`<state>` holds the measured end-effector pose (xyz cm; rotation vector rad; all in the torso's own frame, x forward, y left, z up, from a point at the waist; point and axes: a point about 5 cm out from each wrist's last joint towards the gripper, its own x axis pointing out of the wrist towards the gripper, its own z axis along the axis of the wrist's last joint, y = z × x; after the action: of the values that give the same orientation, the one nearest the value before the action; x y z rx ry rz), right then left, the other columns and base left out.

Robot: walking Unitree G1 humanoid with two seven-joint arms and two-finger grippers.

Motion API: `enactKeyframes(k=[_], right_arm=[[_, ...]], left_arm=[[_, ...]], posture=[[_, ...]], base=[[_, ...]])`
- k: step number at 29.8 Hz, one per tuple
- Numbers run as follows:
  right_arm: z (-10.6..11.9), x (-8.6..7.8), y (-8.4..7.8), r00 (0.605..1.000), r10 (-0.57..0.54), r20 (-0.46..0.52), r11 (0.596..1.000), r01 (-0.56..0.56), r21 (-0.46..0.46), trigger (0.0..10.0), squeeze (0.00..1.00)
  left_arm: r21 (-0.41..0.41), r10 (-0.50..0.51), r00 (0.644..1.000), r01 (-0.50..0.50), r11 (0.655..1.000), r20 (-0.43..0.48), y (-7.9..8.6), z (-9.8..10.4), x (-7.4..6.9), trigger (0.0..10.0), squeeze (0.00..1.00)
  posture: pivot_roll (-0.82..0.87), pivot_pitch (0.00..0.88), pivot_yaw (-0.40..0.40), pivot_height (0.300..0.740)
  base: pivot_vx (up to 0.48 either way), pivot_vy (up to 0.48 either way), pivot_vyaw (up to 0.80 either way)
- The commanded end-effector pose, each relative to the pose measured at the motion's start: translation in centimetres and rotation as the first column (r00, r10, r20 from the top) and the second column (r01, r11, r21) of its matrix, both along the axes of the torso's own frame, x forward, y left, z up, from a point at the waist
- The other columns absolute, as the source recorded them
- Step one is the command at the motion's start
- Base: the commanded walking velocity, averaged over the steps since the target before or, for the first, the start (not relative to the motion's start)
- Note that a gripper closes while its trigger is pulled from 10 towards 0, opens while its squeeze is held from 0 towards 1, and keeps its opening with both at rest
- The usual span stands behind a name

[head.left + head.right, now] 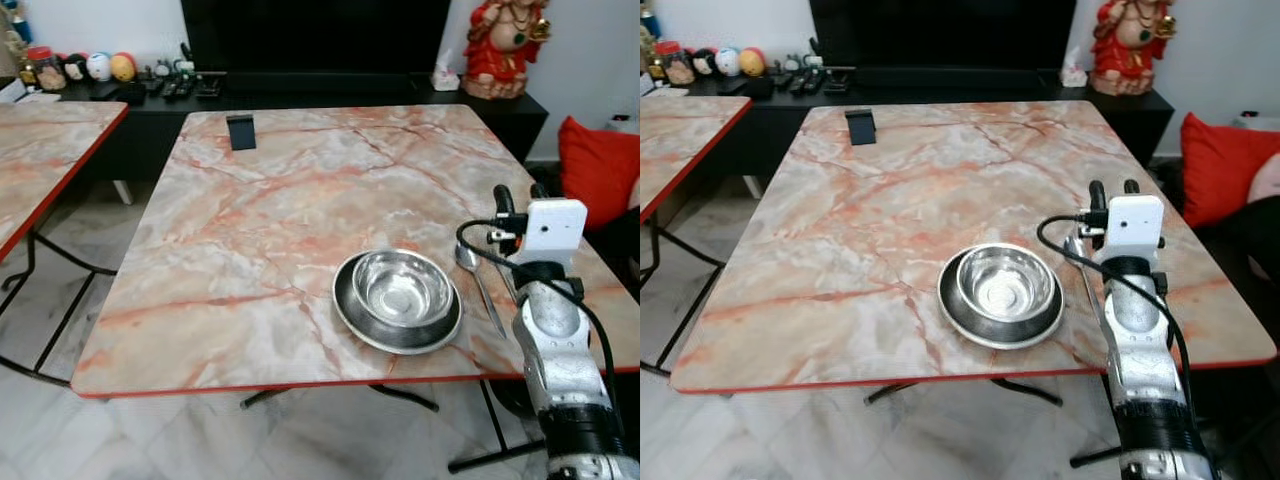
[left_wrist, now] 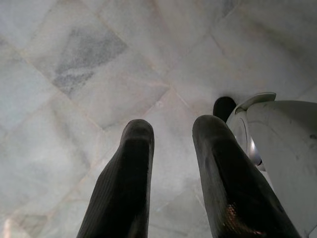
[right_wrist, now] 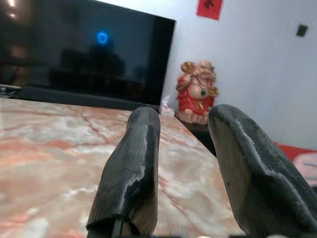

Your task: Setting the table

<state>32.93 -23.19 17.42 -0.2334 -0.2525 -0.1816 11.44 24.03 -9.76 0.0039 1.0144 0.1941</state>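
i see the steel bowl [image 1: 403, 287] sitting in the plate [image 1: 397, 303] near the tabletop [image 1: 260, 220] front edge, spoon [image 1: 478, 282] just beside it on the right. my right gripper [image 1: 519, 195] hovers over the spoon, fingers parted and empty. my left gripper [image 2: 173, 148] hangs above floor tiles [image 2: 84, 69], fingers apart.

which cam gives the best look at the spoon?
Left eye view: the spoon lies on the marble table right of the steel bowl, bowl and handle both clear. In the right eye view the right gripper's cable crosses a small part of it. The wrist views don't help.
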Motion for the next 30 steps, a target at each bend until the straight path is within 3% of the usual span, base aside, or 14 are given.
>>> enactKeyframes(k=[1, 30], right_arm=[[-0.04, 0.16, 0.18, 1.000, 0.005, -0.010, 1.000, -0.005, 0.007, 10.0, 0.00], [0.02, 0.44, 0.54, 1.000, 0.015, -0.002, 1.000, -0.015, 0.009, 10.0, 0.00]], left_arm=[[-0.001, 0.009, 1.000, -0.009, 1.000, -0.016, 0.20, -0.08, -0.36, 10.0, 0.00], [0.002, -0.009, 1.000, 0.009, 1.000, -0.019, 0.21, -0.09, -0.43, 10.0, 0.00]], posture=[[-0.07, 0.000, 0.006, 0.732], [-0.08, 0.000, 0.019, 0.732]], base=[[0.000, 0.289, 0.00], [0.000, 0.287, 0.00]])
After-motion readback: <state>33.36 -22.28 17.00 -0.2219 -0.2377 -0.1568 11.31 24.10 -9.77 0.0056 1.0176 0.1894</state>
